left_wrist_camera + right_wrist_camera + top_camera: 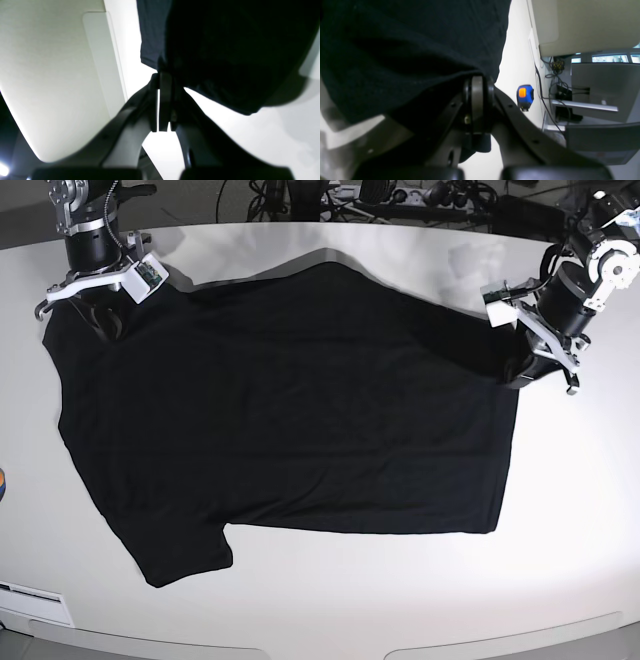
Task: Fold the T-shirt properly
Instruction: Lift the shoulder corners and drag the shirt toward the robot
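Observation:
The black T-shirt [290, 410] is held spread over the white table [560, 510], plain side up, one sleeve at the lower left. My left gripper [528, 370] is at the shirt's right edge and is shut on a pinch of the black cloth [225, 50], holding it well above the table; the shut fingers [165, 100] show in the left wrist view. My right gripper [85, 315] is at the shirt's far left corner and is shut on the cloth [407, 50]; its fingers [477, 105] are pressed together on the fabric.
A blue and orange tape measure [525, 96] lies on the table beside the right gripper. Cables and equipment [380, 195] run along the table's far edge. A small orange object [3, 483] sits at the left edge.

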Robot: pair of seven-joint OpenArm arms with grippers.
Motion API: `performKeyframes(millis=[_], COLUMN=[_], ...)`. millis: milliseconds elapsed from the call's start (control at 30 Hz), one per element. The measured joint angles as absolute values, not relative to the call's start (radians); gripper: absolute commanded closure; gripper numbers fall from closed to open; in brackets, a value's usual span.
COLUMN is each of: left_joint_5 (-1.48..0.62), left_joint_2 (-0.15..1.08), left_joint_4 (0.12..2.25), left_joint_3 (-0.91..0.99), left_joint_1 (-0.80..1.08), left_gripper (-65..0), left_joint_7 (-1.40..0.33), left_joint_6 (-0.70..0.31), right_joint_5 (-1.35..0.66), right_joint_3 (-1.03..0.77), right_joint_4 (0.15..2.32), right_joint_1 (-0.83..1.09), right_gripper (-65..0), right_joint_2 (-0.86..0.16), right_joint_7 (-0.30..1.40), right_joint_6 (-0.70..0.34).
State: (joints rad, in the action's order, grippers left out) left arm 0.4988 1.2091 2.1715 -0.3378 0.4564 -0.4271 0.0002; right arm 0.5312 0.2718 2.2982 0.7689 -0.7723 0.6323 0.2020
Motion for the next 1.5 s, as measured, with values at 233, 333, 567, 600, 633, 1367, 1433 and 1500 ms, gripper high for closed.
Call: performKeyframes(millis=[233, 333, 567, 600, 633, 1367, 1433, 1500], left_joint_5=[0.509, 0.513, 0.512, 0.512, 0.512, 0.368, 0.363, 0.335], left_joint_2=[1.118, 1.081, 0.996, 0.991, 0.984, 0.916, 0.908, 0.897], left_joint_4=[2.049, 2.008, 1.977, 1.967, 1.962, 1.961, 1.961, 1.961], left_joint_3=[-0.338, -0.338, -0.338, -0.338, -0.338, -0.337, -0.334, -0.334], left_joint_1=[0.457, 0.456, 0.388, 0.382, 0.38, 0.259, 0.255, 0.261], left_gripper=[0.0, 0.0, 0.0, 0.0, 0.0, -33.6, -28.8, -9.9], left_joint_7=[-0.397, -0.396, -0.397, -0.398, -0.4, -0.517, -0.517, -0.522], left_joint_6=[0.043, 0.046, 0.091, 0.091, 0.091, 0.401, 0.459, 0.463], right_joint_5=[0.444, 0.445, 0.422, 0.422, 0.422, 0.306, 0.305, 0.289], right_joint_3=[0.272, 0.272, 0.274, 0.274, 0.274, 0.273, 0.273, 0.274], right_joint_4=[2.294, 2.25, 2.168, 2.167, 2.167, 2.144, 2.144, 2.144], right_joint_1=[0.683, 0.663, 0.585, 0.583, 0.582, 0.43, 0.427, 0.436], right_gripper=[0.0, 0.0, 0.0, 0.0, 0.0, -28.3, -17.1, 0.0], right_joint_2=[-0.77, -0.77, -0.768, -0.767, -0.767, -0.762, -0.762, -0.762], right_joint_7=[0.602, 0.598, 0.599, 0.599, 0.598, 0.588, 0.599, 0.607], right_joint_6=[0.152, 0.154, 0.167, 0.168, 0.168, 0.347, 0.358, 0.356])
